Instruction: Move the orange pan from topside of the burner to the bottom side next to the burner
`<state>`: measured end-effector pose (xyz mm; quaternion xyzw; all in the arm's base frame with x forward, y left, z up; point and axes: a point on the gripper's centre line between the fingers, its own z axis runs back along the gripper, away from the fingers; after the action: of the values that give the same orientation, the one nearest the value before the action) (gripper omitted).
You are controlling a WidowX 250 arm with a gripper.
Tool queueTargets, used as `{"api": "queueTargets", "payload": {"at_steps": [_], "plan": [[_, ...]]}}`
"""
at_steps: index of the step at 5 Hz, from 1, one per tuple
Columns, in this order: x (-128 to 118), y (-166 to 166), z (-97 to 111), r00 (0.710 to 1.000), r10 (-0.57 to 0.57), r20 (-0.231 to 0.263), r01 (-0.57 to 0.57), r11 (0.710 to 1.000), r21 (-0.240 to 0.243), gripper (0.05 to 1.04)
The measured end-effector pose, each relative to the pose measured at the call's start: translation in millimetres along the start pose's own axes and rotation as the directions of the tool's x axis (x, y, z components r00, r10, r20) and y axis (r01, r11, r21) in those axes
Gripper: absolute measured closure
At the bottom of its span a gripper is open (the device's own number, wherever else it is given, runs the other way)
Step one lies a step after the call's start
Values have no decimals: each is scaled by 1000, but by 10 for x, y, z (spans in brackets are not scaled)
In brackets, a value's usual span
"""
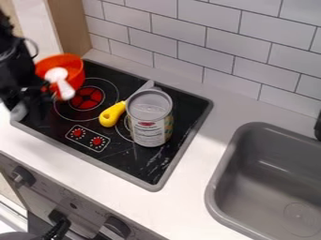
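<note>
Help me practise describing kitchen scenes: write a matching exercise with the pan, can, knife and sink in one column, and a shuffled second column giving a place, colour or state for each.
Things
1. Pan
2. Can
3. Knife
4. Sink

Descriptions
A. Stands upright on the black stovetop
B. Gray, set into the white counter
C. Orange, with a white spoon in it
D. Has a yellow handle and lies partly behind another thing

Right pairs: 1-C, 2-A, 3-D, 4-B
</note>
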<state>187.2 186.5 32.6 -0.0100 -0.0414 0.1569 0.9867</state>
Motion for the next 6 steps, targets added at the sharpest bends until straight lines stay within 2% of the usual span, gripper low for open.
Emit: {"api": "queueTargets", "payload": {"at_steps": [1,2,3,5,6], "plan": [[-262,-10,2,989,-145,3,145,989,-12,727],[-450,-119,-6,951,-306,-42,307,952,-5,727],[-555,-351,-35,889,-452,-79,452,892,-17,727],[-799,-789,-48,750,-658,-74,658,752,-19,727],[-815,-813,-51,743,-667,-57,667,745,-30,727]]}}
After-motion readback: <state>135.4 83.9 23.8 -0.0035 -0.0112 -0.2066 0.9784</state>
